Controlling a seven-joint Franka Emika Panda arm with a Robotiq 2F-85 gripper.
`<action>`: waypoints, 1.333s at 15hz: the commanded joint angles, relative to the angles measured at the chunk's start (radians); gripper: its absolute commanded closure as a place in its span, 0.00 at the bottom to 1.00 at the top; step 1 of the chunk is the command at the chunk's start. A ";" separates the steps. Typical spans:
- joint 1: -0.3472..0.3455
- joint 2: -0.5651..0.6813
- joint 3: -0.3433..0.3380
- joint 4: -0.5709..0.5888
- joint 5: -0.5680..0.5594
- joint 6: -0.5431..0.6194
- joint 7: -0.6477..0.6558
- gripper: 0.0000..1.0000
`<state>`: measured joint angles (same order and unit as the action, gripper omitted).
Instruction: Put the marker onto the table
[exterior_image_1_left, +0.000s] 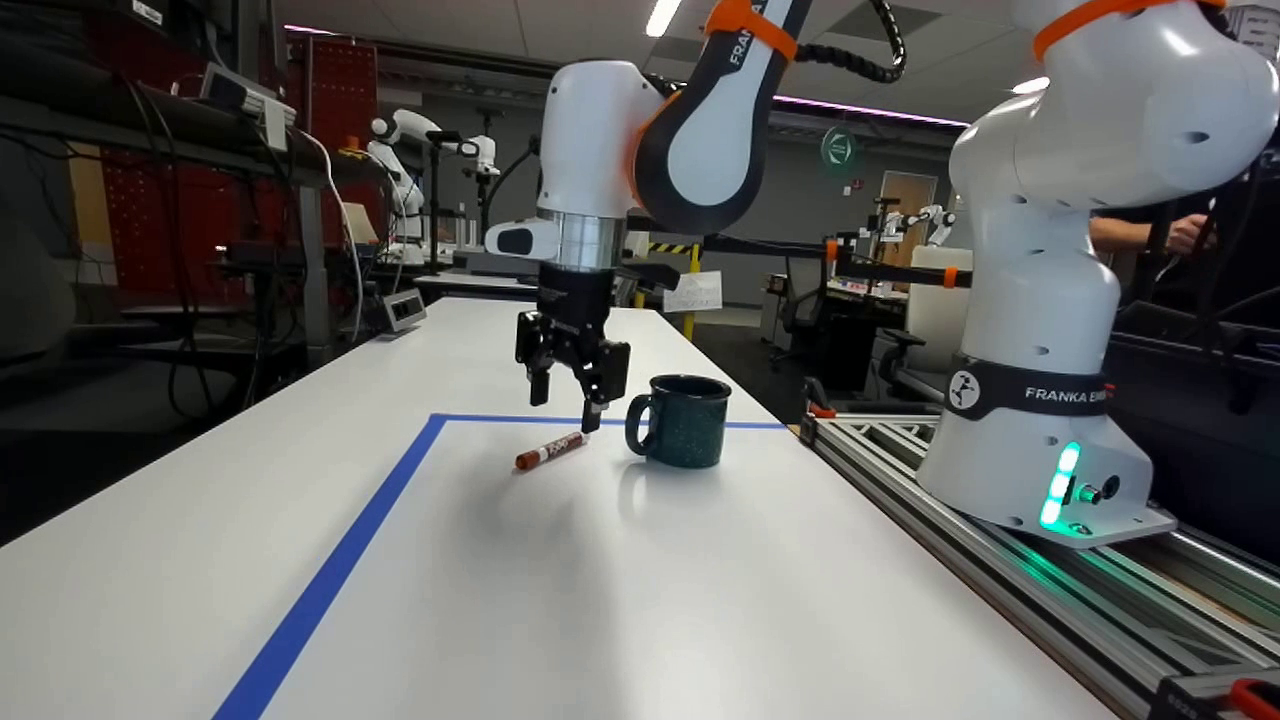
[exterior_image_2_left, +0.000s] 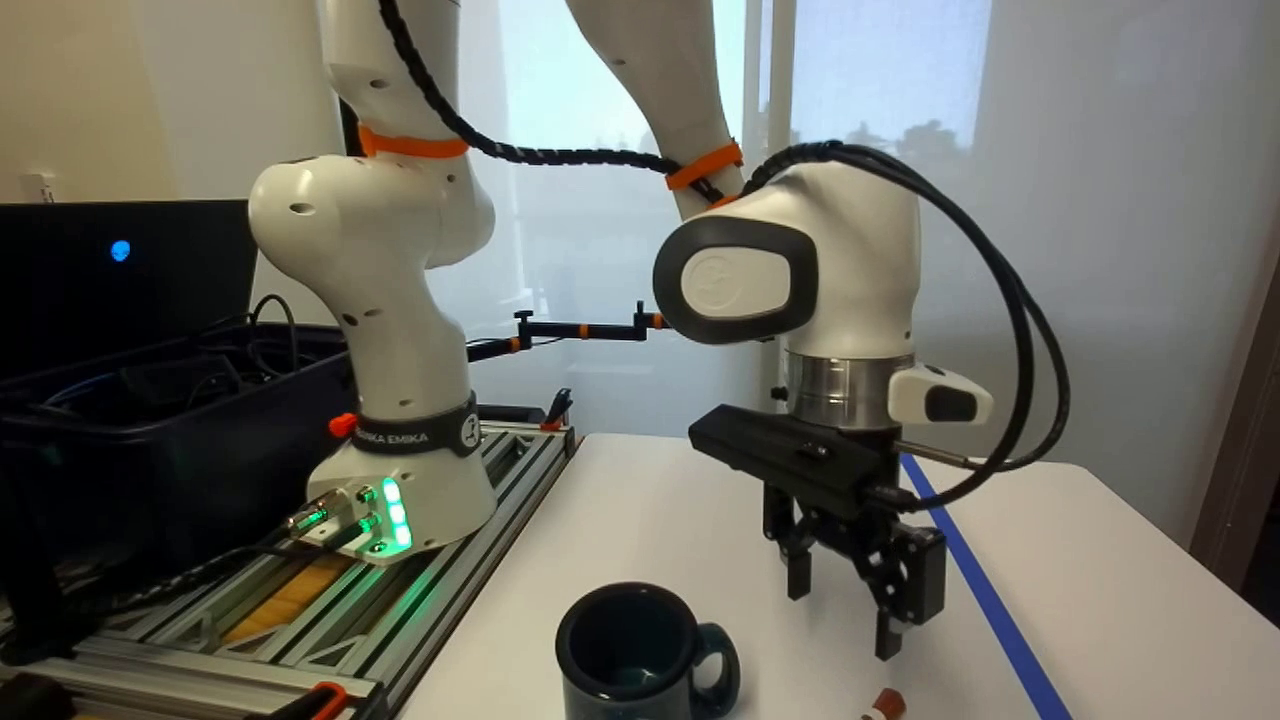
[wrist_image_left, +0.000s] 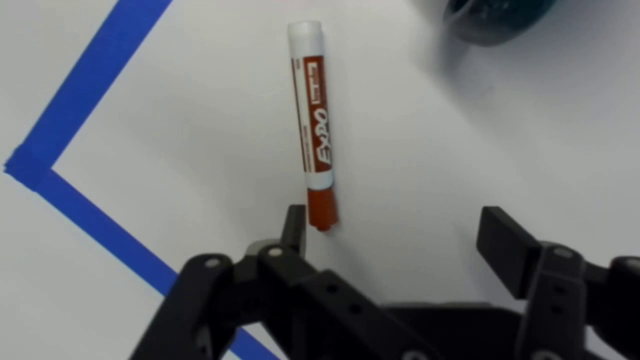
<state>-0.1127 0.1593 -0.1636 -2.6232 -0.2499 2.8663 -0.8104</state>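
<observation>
The marker, reddish-brown and white, lies flat on the white table. In the wrist view the marker lies ahead of the jaws, its red-brown cap end beside the left fingertip. In an exterior view only the end of the marker shows at the bottom edge. My gripper is open and empty above the table. In the wrist view the gripper has a wide gap between its fingers. In an exterior view the gripper's fingertips hang above the table.
A dark green mug stands upright beside the marker, handle toward it; it also shows in the other views. Blue tape marks lines on the table. The metal rail with the robot base runs along the table's edge.
</observation>
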 joint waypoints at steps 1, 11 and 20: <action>-0.010 -0.172 -0.015 -0.023 -0.034 -0.113 0.133 0.00; -0.027 -0.450 -0.007 0.019 0.114 -0.620 0.497 0.00; -0.020 -0.426 -0.013 0.027 0.102 -0.599 0.491 0.00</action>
<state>-0.1336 -0.2655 -0.1758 -2.5980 -0.1477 2.2706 -0.3200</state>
